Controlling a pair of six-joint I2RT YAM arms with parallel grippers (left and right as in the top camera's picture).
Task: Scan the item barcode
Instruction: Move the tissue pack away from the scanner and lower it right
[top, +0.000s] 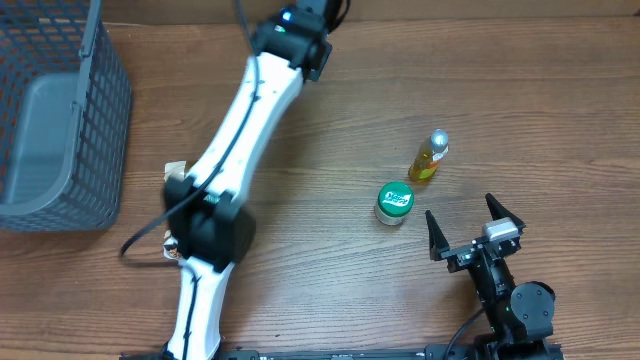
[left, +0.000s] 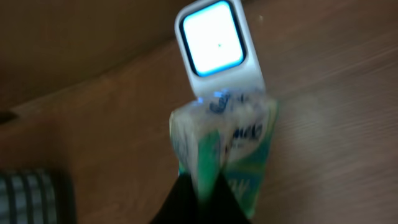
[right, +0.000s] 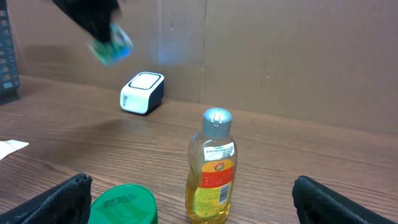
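At the far left, a grey mesh basket (top: 60, 120) is seen on the wooden table (top: 330, 290). The green-and-white packet (left: 227, 146) is clamped between the fingers of the left gripper (left: 199, 186) and held in the air close by the white scanner (left: 214, 46), whose window is lit. Further right, a green-lidded jar (top: 395, 200) and a yellow bottle (top: 428, 157) are stood near each other. At the near edge, the right gripper (top: 462, 212) is seen with fingers spread wide around nothing.

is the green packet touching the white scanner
Apart. The right wrist view shows the green packet held up in the air, with a plain gap of background between it and the white scanner below.
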